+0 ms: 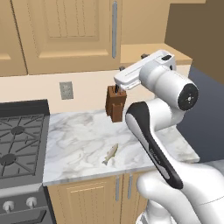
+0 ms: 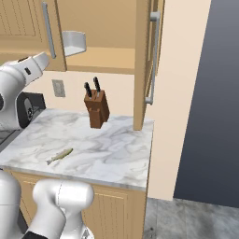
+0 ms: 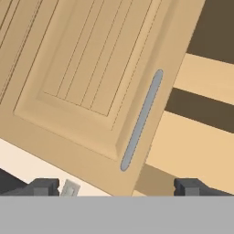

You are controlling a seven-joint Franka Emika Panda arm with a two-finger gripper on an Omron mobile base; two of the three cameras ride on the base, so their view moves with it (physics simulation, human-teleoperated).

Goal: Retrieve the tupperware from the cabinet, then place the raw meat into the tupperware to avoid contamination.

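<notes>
The cabinet (image 2: pixel 140 65) hangs above the counter (image 1: pixel 83 135) with its right-hand door swung wide open, edge-on in the right base view, while its left door (image 1: pixel 70 30) is shut. On the lower shelf inside, the tupperware (image 2: pixel 73 44) sits near the left side, partly hidden behind the shut door. The marble counter runs from the gas stove (image 1: pixel 19 144) on the left to the wall end on the right. A brown knife block (image 2: pixel 96 108) stands toward the back of it, two dark handles sticking up. The raw meat (image 1: pixel 110 154), a slender fish, lies flat near the front edge of the counter, well apart from the block. The hand (image 3: pixel 116 187) is raised before the shut door's silver handle (image 3: pixel 141 119), its two tips spread wide and holding nothing. A wall outlet (image 1: pixel 66 90) sits above the counter beside the stove.
</notes>
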